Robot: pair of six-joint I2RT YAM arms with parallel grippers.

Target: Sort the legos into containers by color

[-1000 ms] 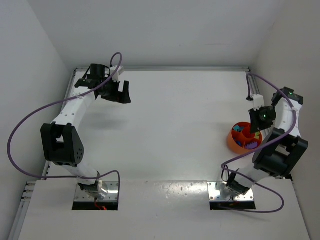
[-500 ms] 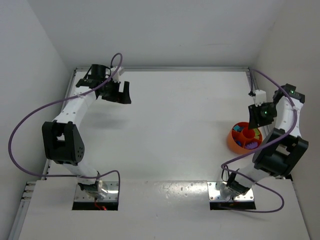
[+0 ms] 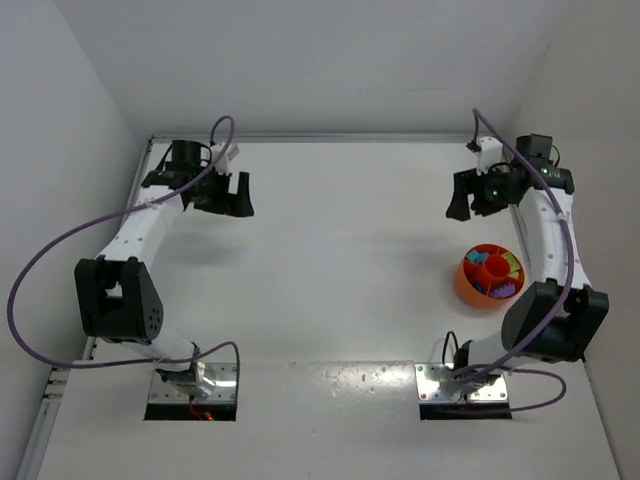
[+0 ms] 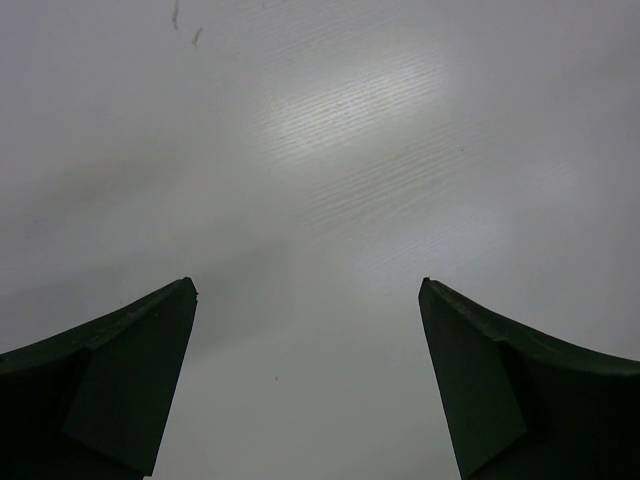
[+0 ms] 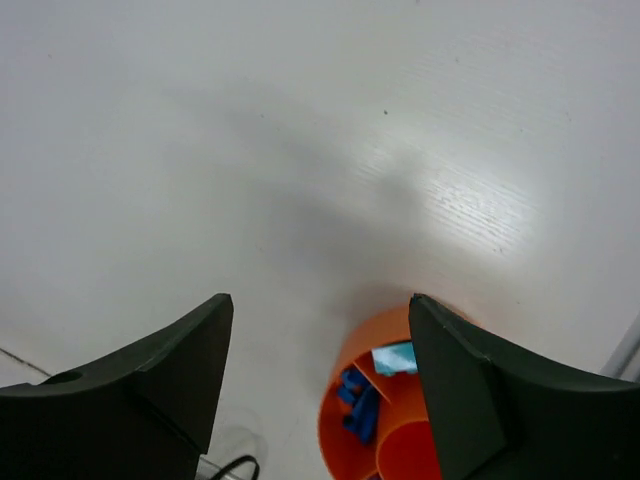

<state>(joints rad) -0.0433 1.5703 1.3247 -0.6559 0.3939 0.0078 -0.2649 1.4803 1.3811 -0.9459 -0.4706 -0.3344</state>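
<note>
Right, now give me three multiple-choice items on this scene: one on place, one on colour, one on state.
1. The bowl sits: A) at the centre; B) on the table's right side; C) in the far-left corner.
2. The bowl is: A) orange; B) green; C) white.
3. The right gripper is: A) shut tight; B) open and empty; C) clamping the rim.
B: it lies beside the right arm. A: its wall is orange. B: bare table shows between its spread fingers.
</note>
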